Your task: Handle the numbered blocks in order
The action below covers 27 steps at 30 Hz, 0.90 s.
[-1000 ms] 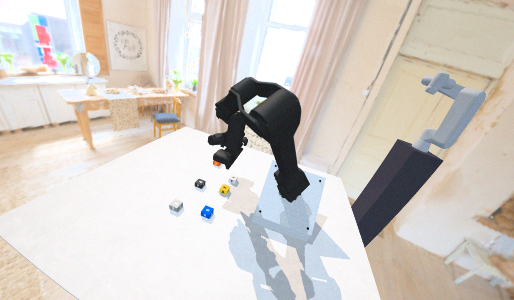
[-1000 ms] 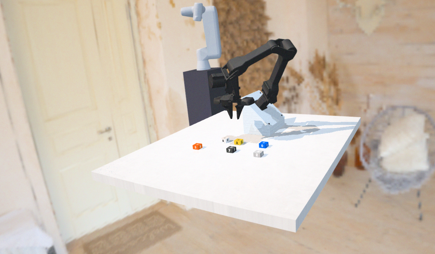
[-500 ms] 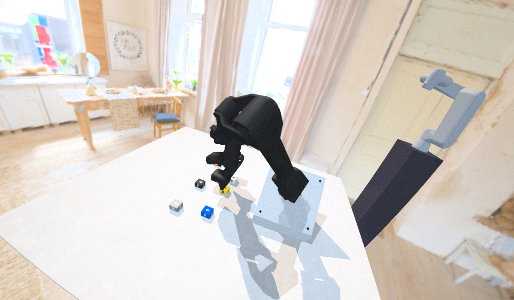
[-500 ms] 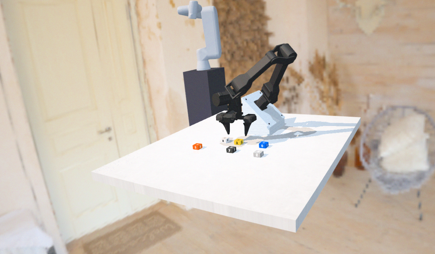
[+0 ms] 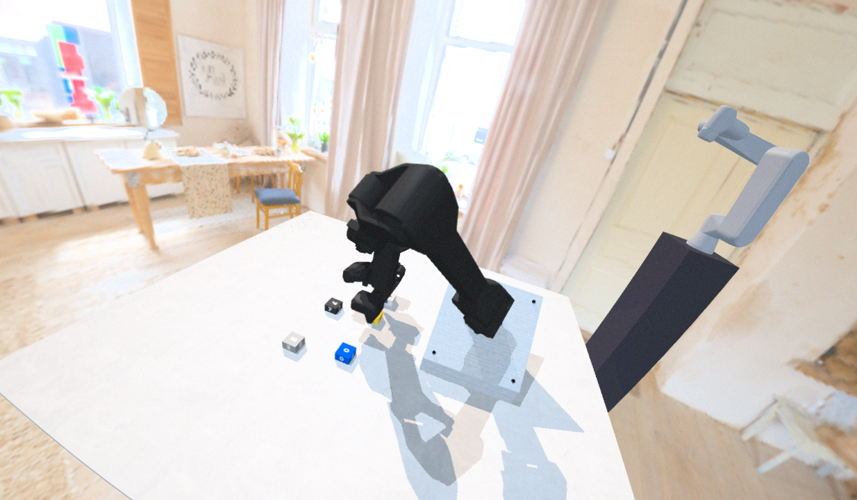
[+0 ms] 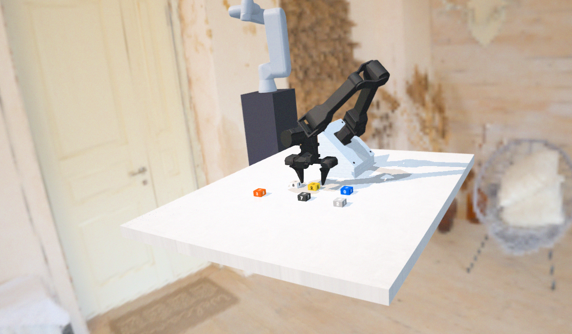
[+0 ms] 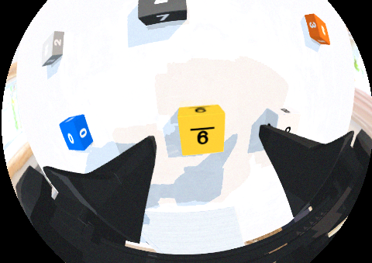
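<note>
With the tool [image 6: 312, 173] spread wide and empty just above the yellow 9 block [image 7: 201, 129] on the worktop [image 6: 279, 232], it should descend straight, straddle it squarely, and avoid the white block [image 6: 295, 184] just beside.

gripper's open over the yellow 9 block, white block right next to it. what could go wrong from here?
1. The white cube sits close beside the yellow cube marked 9; one finger of the open black gripper already overlaps it in the wrist view, so descending may nudge it out of order.
2. The yellow cube lies nearer the other finger; closing off-centre could slide it, so it may not land back in place.
</note>
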Motion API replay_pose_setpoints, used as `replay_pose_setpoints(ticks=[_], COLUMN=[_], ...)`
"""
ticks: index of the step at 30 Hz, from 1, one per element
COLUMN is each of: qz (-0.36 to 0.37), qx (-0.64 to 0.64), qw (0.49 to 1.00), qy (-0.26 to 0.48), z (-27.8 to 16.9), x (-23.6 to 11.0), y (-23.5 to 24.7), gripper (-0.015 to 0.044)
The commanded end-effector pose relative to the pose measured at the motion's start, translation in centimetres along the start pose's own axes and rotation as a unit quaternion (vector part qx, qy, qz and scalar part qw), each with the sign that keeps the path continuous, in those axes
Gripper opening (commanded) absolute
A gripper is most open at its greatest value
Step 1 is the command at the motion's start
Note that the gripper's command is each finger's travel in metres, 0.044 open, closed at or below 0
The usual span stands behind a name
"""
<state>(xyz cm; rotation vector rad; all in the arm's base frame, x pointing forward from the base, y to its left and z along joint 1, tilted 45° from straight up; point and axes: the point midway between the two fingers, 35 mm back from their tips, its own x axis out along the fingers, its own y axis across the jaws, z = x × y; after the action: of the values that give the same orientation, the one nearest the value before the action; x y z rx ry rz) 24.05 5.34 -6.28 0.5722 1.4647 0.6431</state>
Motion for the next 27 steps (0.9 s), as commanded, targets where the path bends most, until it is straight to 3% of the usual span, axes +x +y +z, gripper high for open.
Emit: replay_pose_setpoints(ticks=[1,4,15,27], qz=[0.003,0.004,0.004,0.004], qx=[0.006,0.006,0.006,0.006], qw=[1.0,1.0,1.0,1.0], qy=[0.003,0.003,0.003,0.003], z=[-0.27,-0.29,-0.29,-0.29], x=[0.73,0.96,0.96,0.96], y=[-0.05,-0.03,-0.03,-0.03], gripper=[0.04,0.04,0.012,0.012])
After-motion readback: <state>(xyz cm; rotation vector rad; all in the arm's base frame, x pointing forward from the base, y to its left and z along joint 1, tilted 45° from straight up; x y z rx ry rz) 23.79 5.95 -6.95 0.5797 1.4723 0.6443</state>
